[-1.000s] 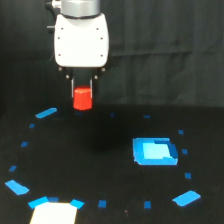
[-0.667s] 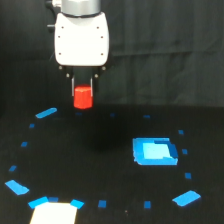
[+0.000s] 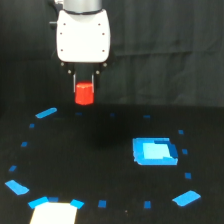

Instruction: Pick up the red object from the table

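Things have shifted a little since the earlier frames: the red object (image 3: 84, 93) hangs slightly higher than a second ago, with the white arm body (image 3: 83, 33) above it also sitting slightly higher in the exterior view.

That red object is clear of the table (image 3: 100, 150), up in front of the dark backdrop, toward the exterior view's left of centre. It is a stubby block standing upright, its longer axis running vertically, top toward the arm and flat bottom facing the table. Its upper part is tucked between the fingers, so the top face cannot be made out.

Two thin dark fingers (image 3: 74, 82) of the tool (image 3: 84, 84) come straight down from the white body and pinch the red object from either side, one on each flank.

On the table below, a blue tray (image 3: 154, 151) lies well apart from the block, toward the exterior view's right. Small blue tape marks (image 3: 46, 113) are scattered in a rough ring around the black surface, and a pale white sheet (image 3: 54, 213) sits at the bottom edge on the exterior view's left.
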Available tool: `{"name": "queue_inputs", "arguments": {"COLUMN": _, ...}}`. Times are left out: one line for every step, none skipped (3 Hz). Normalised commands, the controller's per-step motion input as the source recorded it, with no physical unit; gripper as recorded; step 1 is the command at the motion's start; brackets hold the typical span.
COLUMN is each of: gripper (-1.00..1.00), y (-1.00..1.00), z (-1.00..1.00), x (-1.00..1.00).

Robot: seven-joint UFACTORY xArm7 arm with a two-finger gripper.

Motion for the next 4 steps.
{"name": "queue_inputs", "arguments": {"gripper": -1.0, "y": -0.16, "z": 0.59, "x": -0.18}}
{"name": "queue_inputs", "arguments": {"gripper": -1.0, "y": -0.06, "z": 0.42, "x": 0.0}}
{"name": "queue_inputs", "arguments": {"gripper": -1.0, "y": -0.14, "z": 0.01, "x": 0.01}}
{"name": "queue_inputs", "arguments": {"gripper": -1.0, "y": 0.14, "z": -0.16, "x": -0.07}}
